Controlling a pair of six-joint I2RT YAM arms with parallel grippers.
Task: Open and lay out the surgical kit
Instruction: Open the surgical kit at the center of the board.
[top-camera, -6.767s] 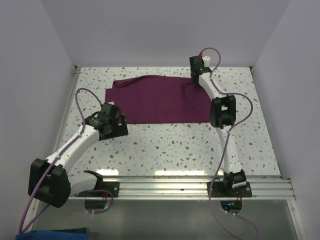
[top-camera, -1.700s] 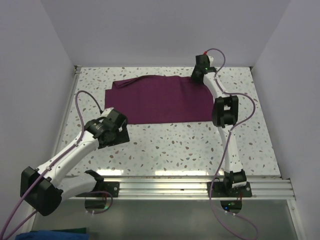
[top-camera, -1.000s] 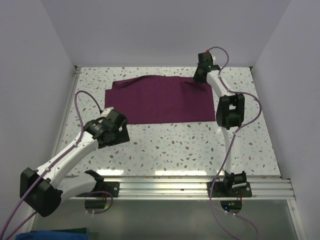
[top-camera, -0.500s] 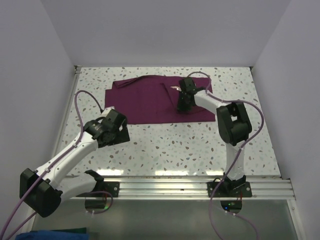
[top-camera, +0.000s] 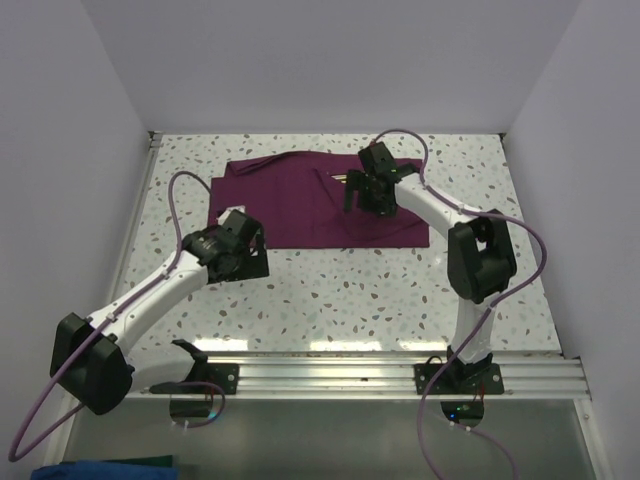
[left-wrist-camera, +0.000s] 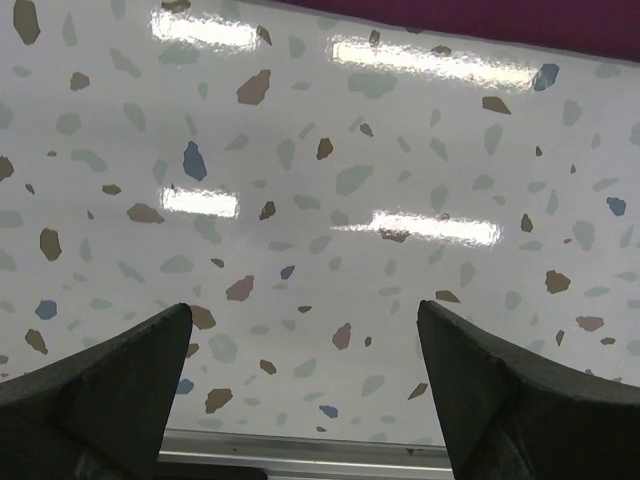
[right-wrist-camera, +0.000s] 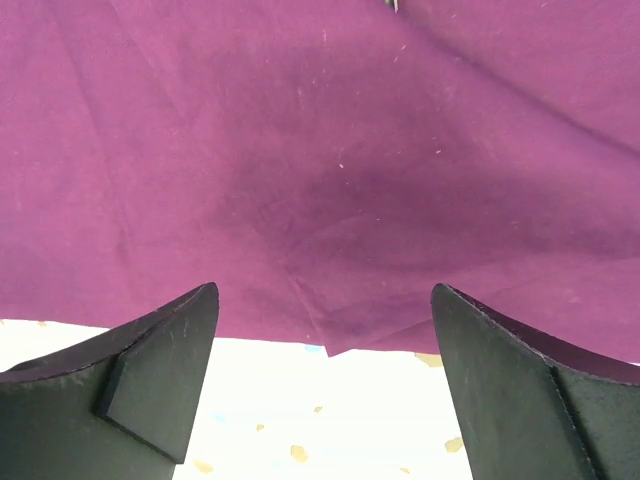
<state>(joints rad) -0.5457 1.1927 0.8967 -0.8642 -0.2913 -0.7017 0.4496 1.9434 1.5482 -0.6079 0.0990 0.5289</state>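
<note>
The cloth wrap lies flat on the table — soft, light, likely to bunch, best pinched at a free edge or corner. The right gripper hovers over its near right part, jaws wide, empty; the left gripper, equally wide, hangs just off its near edge

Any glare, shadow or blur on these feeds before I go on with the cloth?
Left wrist: strip-light glare streaks on the glossy table, speckles still sharp. Right wrist: cloth evenly lit bar a soft darker patch mid-frame; the table strip below its edge is washed out near white. Top external: even, sharp, glare only along the table's near edge.
</note>
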